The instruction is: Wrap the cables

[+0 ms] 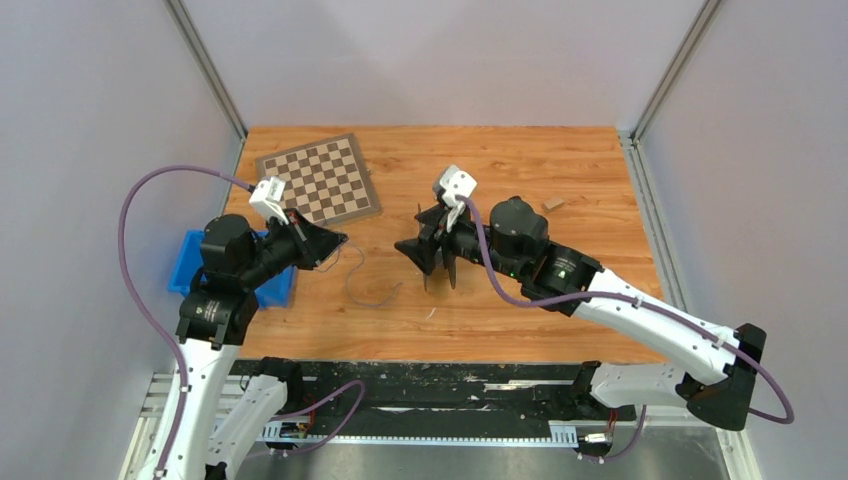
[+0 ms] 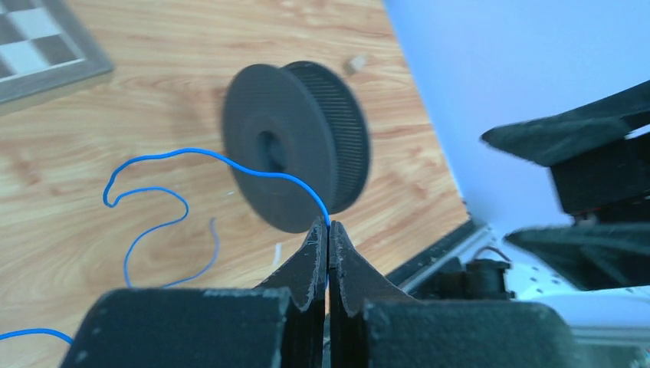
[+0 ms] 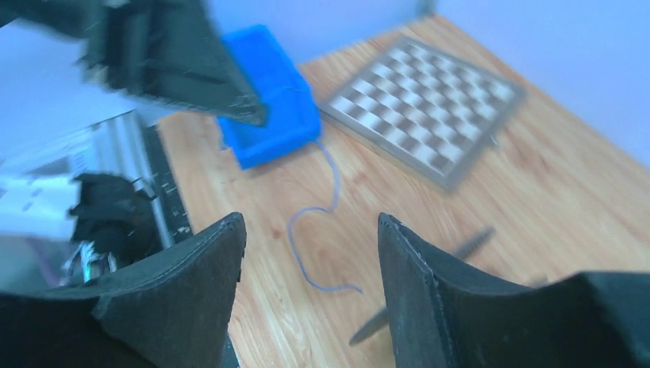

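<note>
- The cable (image 2: 184, 150) is clamped between the closed tips of the left gripper (image 2: 329, 226). From the tips it is carried up and away in a free arc, then let fall into loose bends on the worktop (image 1: 500, 160) ahead of and below that gripper.
- The slack part is laid on the wood in the gap between the two grippers. No turn of it is seen around anything, so the wrapping is judged not yet begun.
- The held part is probably kept raised off the wood so that it can be led onto a core rather than dragged flat.
- A dark spool (image 2: 295, 146) is seen straight ahead of the left gripper, just past the cable's arc. It is turned upright with one disc face and its centre hole towards that gripper, a facing that would suit laying the cable onto the core.
- The spool is blurred, so it cannot be told whether it is at rest.
- The right gripper (image 3: 310, 221) is held with its fingers well apart, and nothing is seen between them in its own view. It is pointed towards the left gripper, with the slack cable on the wood ahead of its tips.
- From above, the spool cannot be separated cleanly from the right gripper, so contact between them cannot be judged.
- A blue bin (image 1: 188, 272) is set behind and beside the left gripper, and a chessboard (image 1: 320, 180) lies on its far side, the latter away from the cable.
- A small wooden block (image 1: 552, 203) lies well behind the right gripper.
</note>
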